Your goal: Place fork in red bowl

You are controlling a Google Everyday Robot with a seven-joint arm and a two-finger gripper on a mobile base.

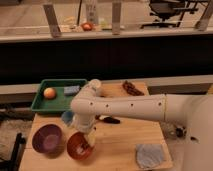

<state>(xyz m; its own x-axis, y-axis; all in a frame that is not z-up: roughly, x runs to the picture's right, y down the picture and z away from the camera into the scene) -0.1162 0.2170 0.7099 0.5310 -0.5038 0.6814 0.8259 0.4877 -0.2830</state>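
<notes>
Hand (85, 140) over red bowl (74, 150), seemingly dipping inside, purple bowl (47, 138) beside

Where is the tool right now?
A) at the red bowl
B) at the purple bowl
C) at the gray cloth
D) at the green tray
A: the arm reaches down so that the tool sits right at the red bowl, with the purple bowl off to one side.

White arm (125, 106) stretched left, gripper (85, 141) pointing down, low
</notes>
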